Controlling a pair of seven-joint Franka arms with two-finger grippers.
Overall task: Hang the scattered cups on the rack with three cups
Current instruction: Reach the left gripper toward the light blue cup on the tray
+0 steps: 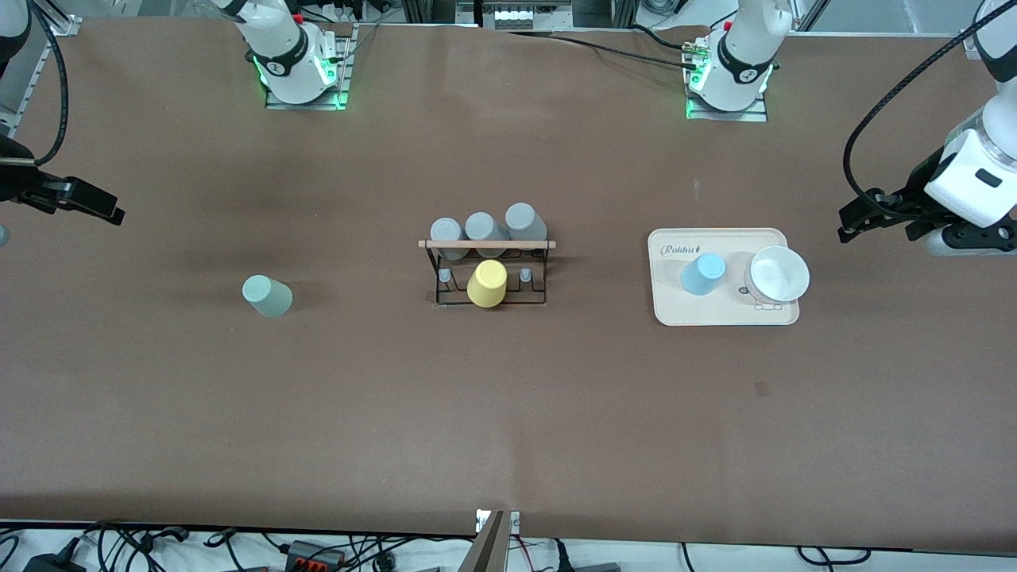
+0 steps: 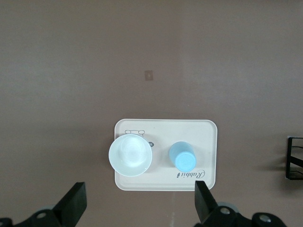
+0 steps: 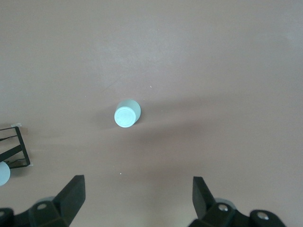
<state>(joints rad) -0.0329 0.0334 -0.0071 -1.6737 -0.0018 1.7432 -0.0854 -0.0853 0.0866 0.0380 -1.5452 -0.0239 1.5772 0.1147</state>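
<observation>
Brown table (image 1: 508,413); left end effector (image 2: 139,201), right end effector (image 3: 137,196) wide open, empty

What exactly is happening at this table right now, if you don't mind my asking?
Nothing is being handled yet. Both arms have open, empty grippers: the left gripper over the table by the beige tray, the right gripper at its own end. The light blue cup sits upside down on the tray beside a white bowl. The mint green cup stands upside down on the bare table. The rack in the middle already carries three grey cups and a yellow cup.
</observation>
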